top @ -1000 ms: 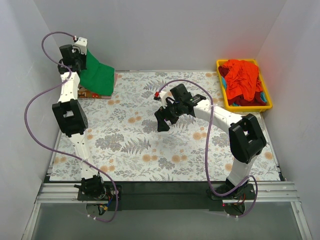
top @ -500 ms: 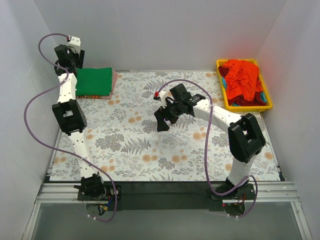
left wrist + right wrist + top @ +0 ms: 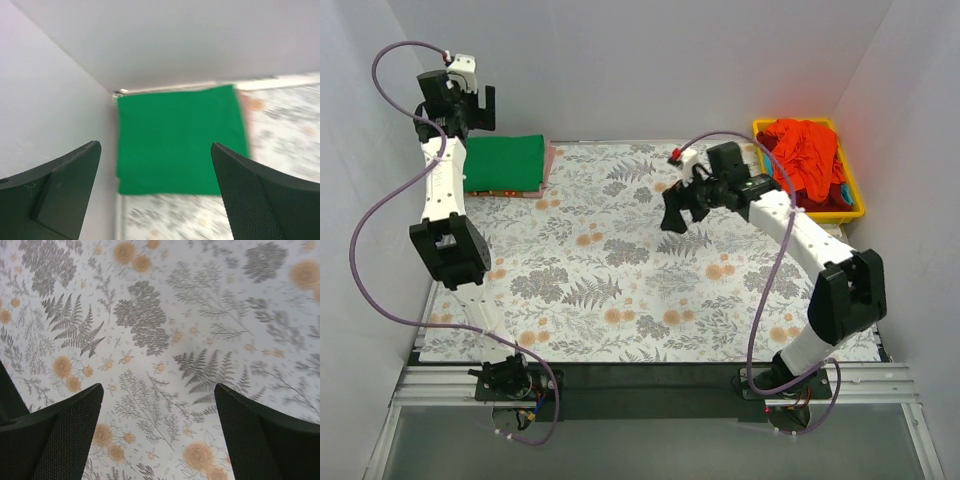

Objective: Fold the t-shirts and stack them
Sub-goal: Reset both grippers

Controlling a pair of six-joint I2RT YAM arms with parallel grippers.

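A bright green t-shirt (image 3: 505, 163) lies folded flat in the far left corner, on top of a pink t-shirt whose edge (image 3: 549, 162) shows at its right. My left gripper (image 3: 476, 100) hangs open above and behind that stack. The left wrist view looks down on the green t-shirt (image 3: 180, 140) between the spread fingers, and the left gripper (image 3: 155, 145) holds nothing. Red-orange t-shirts (image 3: 805, 150) are heaped in the yellow bin (image 3: 852, 210). My right gripper (image 3: 672, 215) is open over the bare floral cloth, also empty in its wrist view (image 3: 159, 387).
The grey-and-orange floral covering (image 3: 620, 280) spreads over the table. White walls close in the left, back and right sides, and the stack sits tight in the left back corner (image 3: 116, 93). The yellow bin stands against the right wall.
My left gripper has opened and let go of the green t-shirt, which now lies flat on the stack, and has lifted up and back. My right arm has swung right, toward the bin.
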